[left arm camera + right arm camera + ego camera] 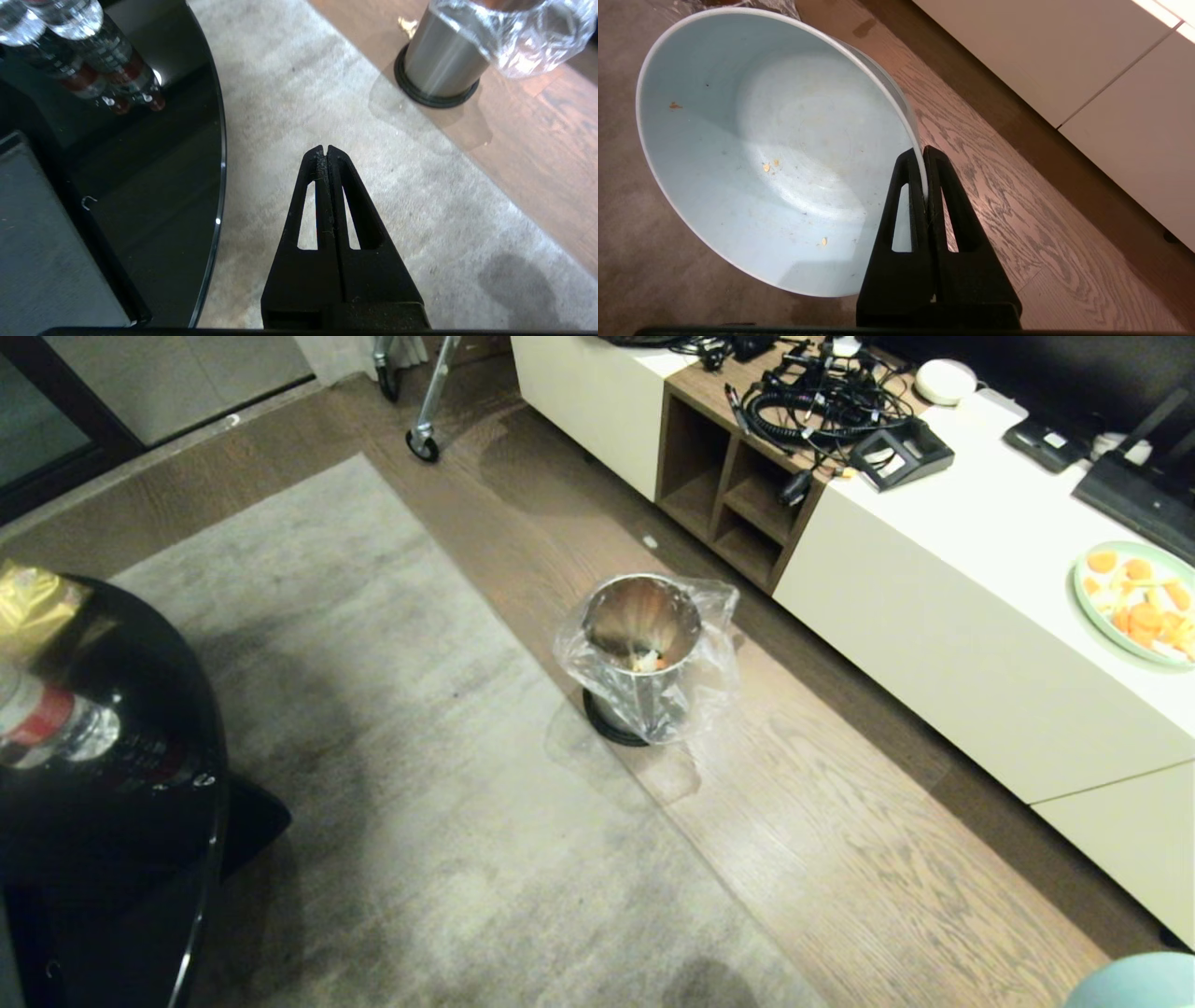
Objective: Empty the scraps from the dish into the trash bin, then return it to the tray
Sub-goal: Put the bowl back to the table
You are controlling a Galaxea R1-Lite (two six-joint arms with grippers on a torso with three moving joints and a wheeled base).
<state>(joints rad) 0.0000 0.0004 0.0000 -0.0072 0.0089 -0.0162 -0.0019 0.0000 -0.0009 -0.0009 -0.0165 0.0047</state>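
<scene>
My right gripper (923, 156) is shut on the rim of the dish (775, 154), a pale blue-white bowl held tilted over the floor with only a few crumbs stuck inside. An edge of the dish (1134, 985) shows at the head view's lower right corner. The steel trash bin (642, 644) with its clear bag stands on the wood floor by the rug, and scraps (649, 661) lie at its bottom. My left gripper (326, 150) is shut on nothing above the rug. The tray (42, 261) lies on the black table beside it.
A round glossy black table (140, 784) with a water bottle (56, 723) stands at the left. A long white cabinet (952, 616) runs along the right, bearing a green-rimmed plate (1088, 607) of orange slices and tangled cables (822, 401). The grey rug (392, 784) covers the floor between them.
</scene>
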